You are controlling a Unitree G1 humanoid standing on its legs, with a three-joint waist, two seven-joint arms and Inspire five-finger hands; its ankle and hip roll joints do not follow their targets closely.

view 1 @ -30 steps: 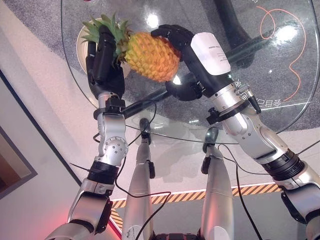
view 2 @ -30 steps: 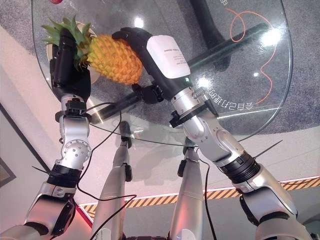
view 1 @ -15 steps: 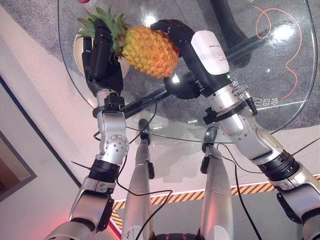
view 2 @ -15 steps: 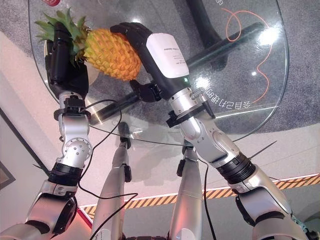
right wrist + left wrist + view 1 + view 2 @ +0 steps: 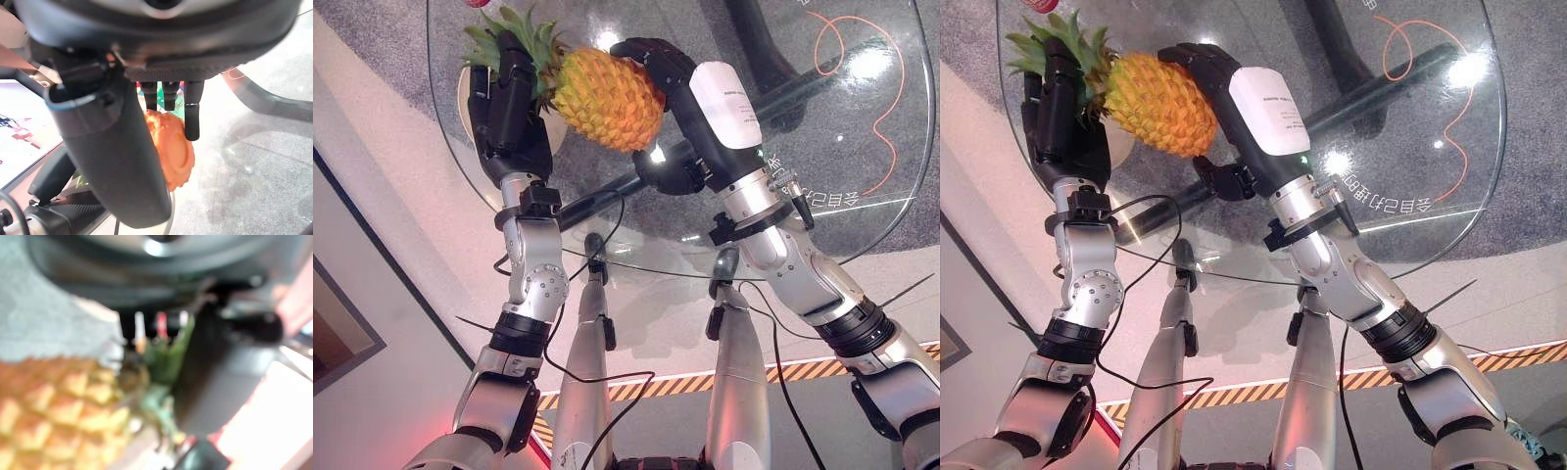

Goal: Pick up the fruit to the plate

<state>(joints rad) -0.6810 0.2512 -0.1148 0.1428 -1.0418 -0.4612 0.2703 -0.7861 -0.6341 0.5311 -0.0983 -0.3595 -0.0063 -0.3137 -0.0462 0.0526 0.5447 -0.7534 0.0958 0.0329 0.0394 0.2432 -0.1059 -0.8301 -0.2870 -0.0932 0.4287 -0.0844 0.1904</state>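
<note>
A clear, glossy glass table (image 5: pixel 862 147) is seen, bright glints lying on its smooth top. The pineapple (image 5: pixel 605 98) is covered in rough, scaly orange-yellow skin, with stiff green leaves. The left hand (image 5: pixel 512 122) and right hand (image 5: pixel 656 69) are cased in matt black plastic.

Pineapple (image 5: pixel 607 98) is up above the bench (image 5: pixel 862 117), lying crosswise over its left part. Left robot hand (image 5: pixel 514 117) sits at the leafy crown end on the left; right robot hand (image 5: pixel 656 69) at the body end on the right, fingers over the far side. Plate (image 5: pixel 468 93) on the bench at its left edge, just behind the left robot hand. Printed orange loop (image 5: pixel 862 69) lies well apart at far right.
</note>
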